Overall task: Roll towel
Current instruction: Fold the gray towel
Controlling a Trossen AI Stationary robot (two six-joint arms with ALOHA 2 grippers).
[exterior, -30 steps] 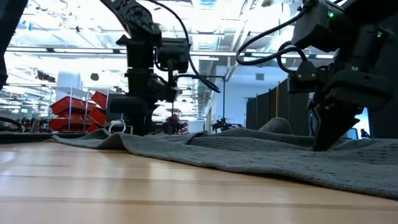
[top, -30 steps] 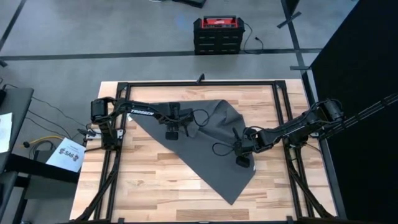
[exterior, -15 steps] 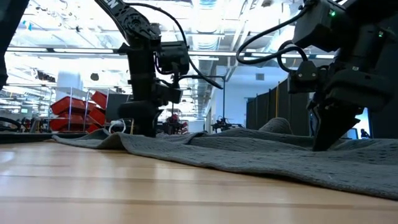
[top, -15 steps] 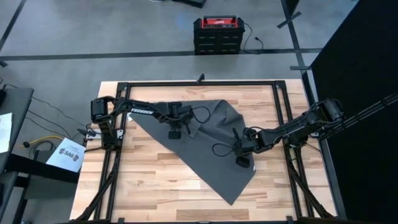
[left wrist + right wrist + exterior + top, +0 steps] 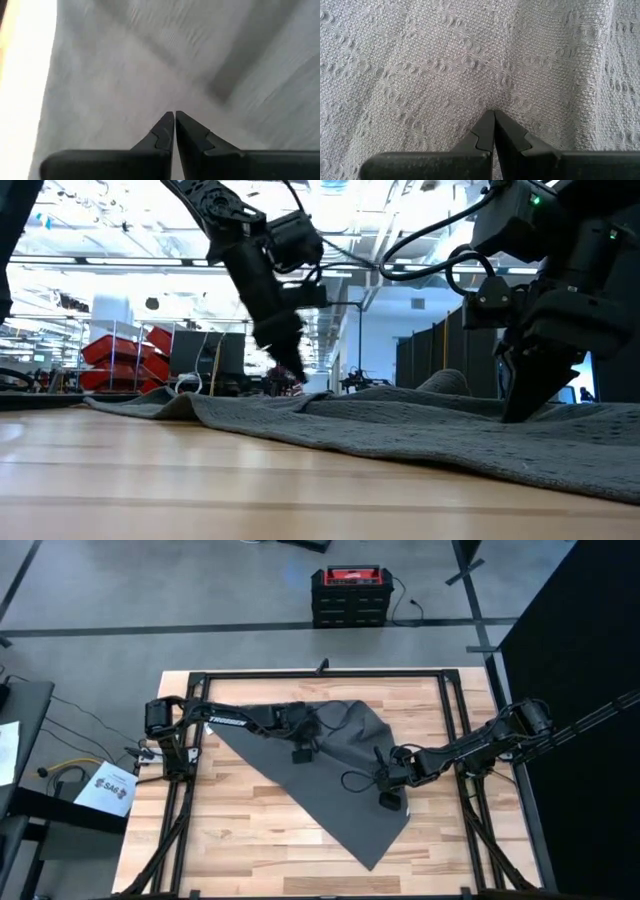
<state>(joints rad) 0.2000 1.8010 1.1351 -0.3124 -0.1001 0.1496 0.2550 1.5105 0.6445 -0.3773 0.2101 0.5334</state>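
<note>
A dark grey towel (image 5: pixel 320 775) lies spread at an angle across the middle of a wooden desk (image 5: pixel 230 830), one corner pointing toward the front edge. The left end effector (image 5: pixel 301 753) hangs above the towel's back part, its fingers pressed together with nothing between them. The right end effector (image 5: pixel 387 799) is down on the towel near its right edge, fingers pressed together against the weave.
</note>
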